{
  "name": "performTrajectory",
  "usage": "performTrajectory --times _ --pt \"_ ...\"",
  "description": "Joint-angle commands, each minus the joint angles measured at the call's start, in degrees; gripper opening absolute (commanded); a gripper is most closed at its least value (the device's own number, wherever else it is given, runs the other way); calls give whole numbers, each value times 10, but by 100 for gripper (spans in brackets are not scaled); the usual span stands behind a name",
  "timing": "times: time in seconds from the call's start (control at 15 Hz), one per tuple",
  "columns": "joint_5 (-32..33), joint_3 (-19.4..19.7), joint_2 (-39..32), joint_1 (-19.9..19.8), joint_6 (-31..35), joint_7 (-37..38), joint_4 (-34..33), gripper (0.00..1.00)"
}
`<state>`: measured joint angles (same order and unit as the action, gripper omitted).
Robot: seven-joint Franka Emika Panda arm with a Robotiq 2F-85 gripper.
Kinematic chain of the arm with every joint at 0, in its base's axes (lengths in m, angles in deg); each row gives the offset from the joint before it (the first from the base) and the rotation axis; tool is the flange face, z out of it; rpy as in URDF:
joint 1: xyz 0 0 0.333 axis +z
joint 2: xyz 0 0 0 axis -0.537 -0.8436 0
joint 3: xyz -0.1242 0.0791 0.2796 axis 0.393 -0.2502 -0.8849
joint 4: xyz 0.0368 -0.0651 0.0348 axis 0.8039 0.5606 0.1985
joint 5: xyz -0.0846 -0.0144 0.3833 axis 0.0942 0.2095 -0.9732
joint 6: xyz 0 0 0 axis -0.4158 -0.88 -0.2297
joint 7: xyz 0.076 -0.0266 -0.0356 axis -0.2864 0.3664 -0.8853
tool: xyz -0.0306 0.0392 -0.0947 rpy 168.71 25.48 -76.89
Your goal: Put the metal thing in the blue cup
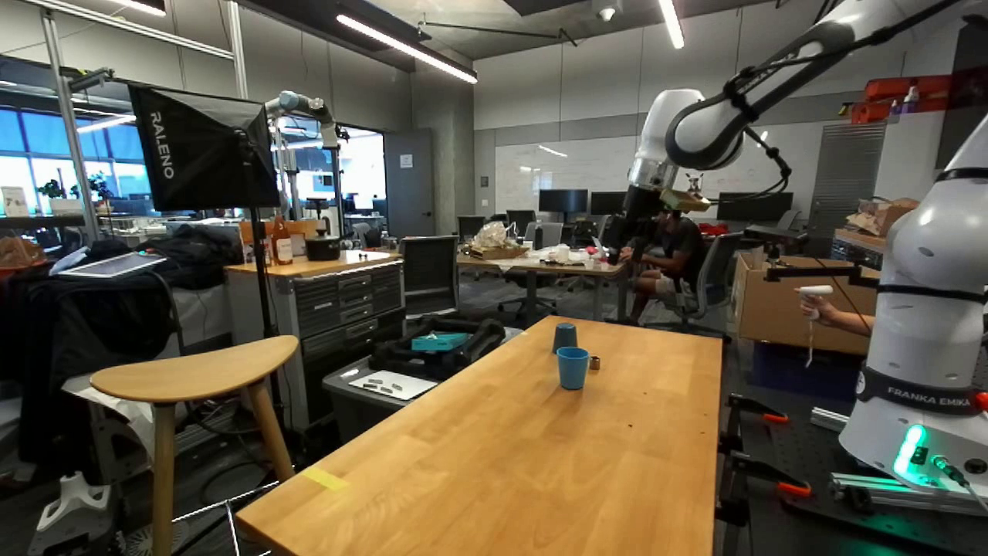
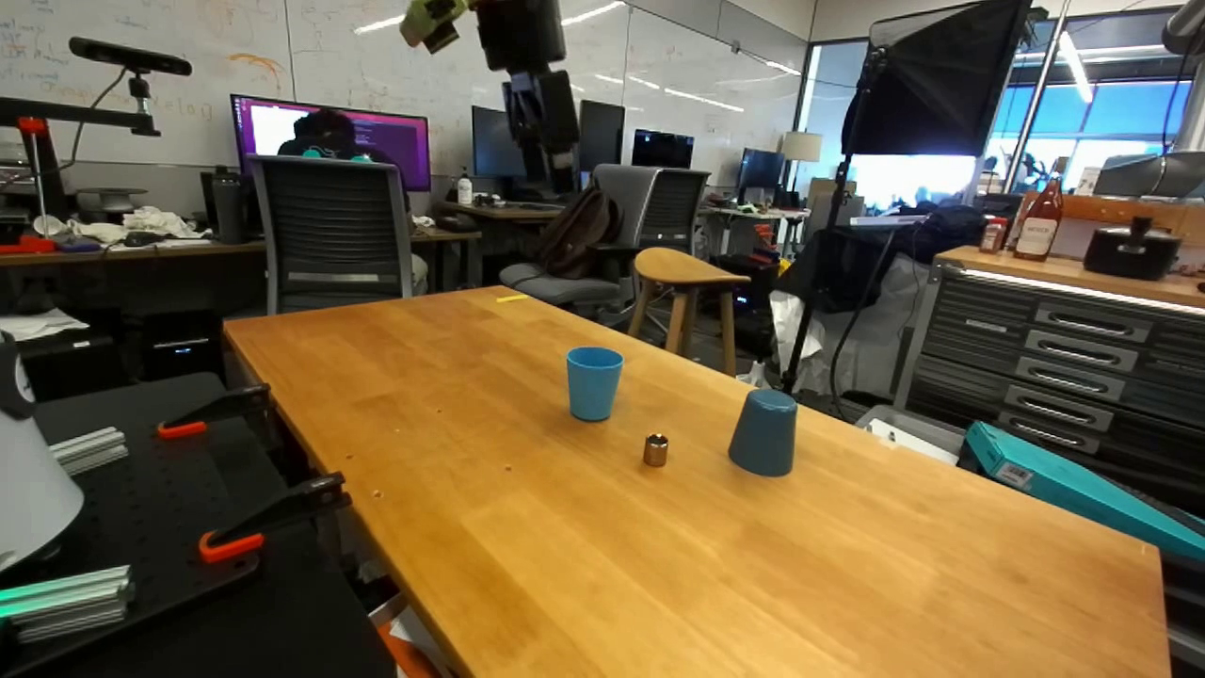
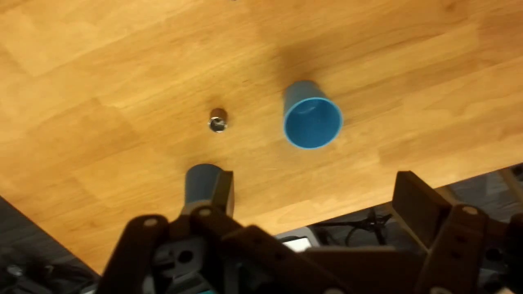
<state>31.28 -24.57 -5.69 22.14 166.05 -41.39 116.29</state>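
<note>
The blue cup stands upright, open end up, on the light-wood table; it shows in both exterior views (image 1: 573, 368) (image 2: 593, 384) and in the wrist view (image 3: 313, 123), where its inside looks empty. The metal thing is a small shiny cylinder standing on the table beside the blue cup, apart from it, in both exterior views (image 1: 594, 362) (image 2: 656, 450) and the wrist view (image 3: 217, 120). My gripper (image 3: 314, 175) is open, with nothing between its fingers. It also shows high above the table in an exterior view (image 2: 546, 141).
A dark grey-blue cup (image 2: 763, 435) stands upside down near the metal thing; my left finger partly covers it in the wrist view (image 3: 200, 183). The wooden table (image 1: 494, 463) has a grey bin (image 1: 343, 386) along one side. Clamps (image 2: 235, 546) sit at the robot's side.
</note>
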Motion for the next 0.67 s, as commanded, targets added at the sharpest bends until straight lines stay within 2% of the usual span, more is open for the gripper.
performTrajectory --times 0.0,0.2,0.27,0.33,0.47,0.53,0.6 --pt "79 5 -148 -65 44 88 -72 100" --pt "138 31 -257 -77 15 172 -146 100" --pt "109 42 -178 -55 33 118 -76 100" --pt "112 51 -204 -52 35 123 -90 100" --pt "112 56 -211 -48 36 122 -90 100" --pt "119 52 -232 -40 20 140 -106 100" --pt "136 49 -276 -33 13 190 -136 100"
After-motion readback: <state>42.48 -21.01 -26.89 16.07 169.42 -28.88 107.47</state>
